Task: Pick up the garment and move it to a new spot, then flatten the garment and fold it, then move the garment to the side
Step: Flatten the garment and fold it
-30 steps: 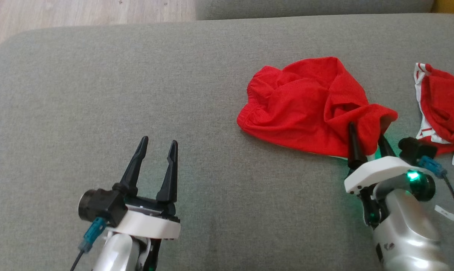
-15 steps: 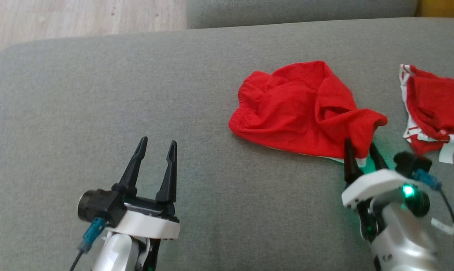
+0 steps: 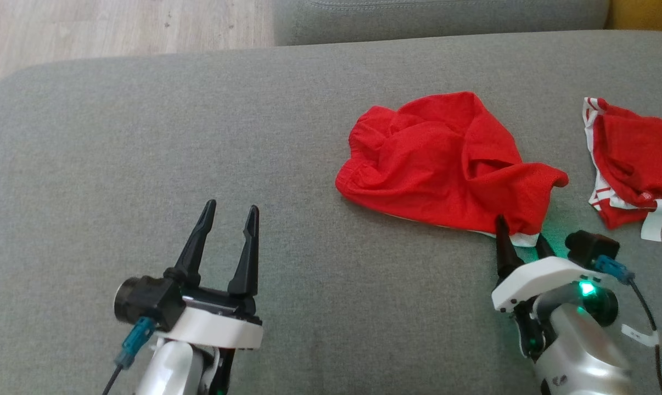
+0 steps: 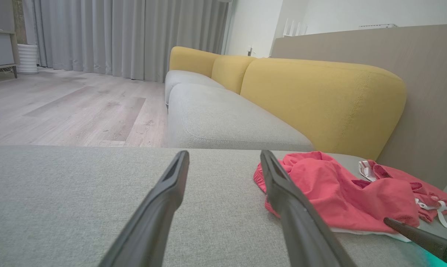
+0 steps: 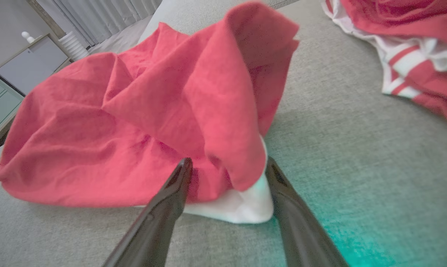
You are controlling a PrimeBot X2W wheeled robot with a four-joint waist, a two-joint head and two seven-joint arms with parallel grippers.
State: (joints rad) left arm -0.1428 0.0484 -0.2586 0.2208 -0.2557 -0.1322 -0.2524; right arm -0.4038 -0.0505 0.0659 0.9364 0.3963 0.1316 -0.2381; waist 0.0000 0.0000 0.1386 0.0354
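Observation:
The garment [image 3: 441, 164], a crumpled red piece with a white hem, lies on the grey sofa cushion [image 3: 144, 137] right of centre. My right gripper [image 3: 520, 233] stands open at its near right corner. In the right wrist view the garment's [image 5: 134, 111] raised red fold and white hem sit between the two spread fingers of the right gripper [image 5: 227, 165], which are not clamped on the cloth. My left gripper [image 3: 231, 207] is open over bare cushion, well to the left of the garment. The left wrist view has the left gripper [image 4: 224, 155] with nothing between its fingers, and the garment [image 4: 331, 189] to its right.
A second red garment with white stripes [image 3: 633, 159] lies at the right edge, close to the first. Another grey seat [image 3: 441, 16] lies beyond the cushion's far edge, and wooden floor [image 3: 117, 27] at the far left. Yellow backrests [image 4: 320, 96] stand behind.
The head camera has shifted. My right gripper has drawn back toward me, from reaching over the garment's corner to its near edge. The left gripper has not moved.

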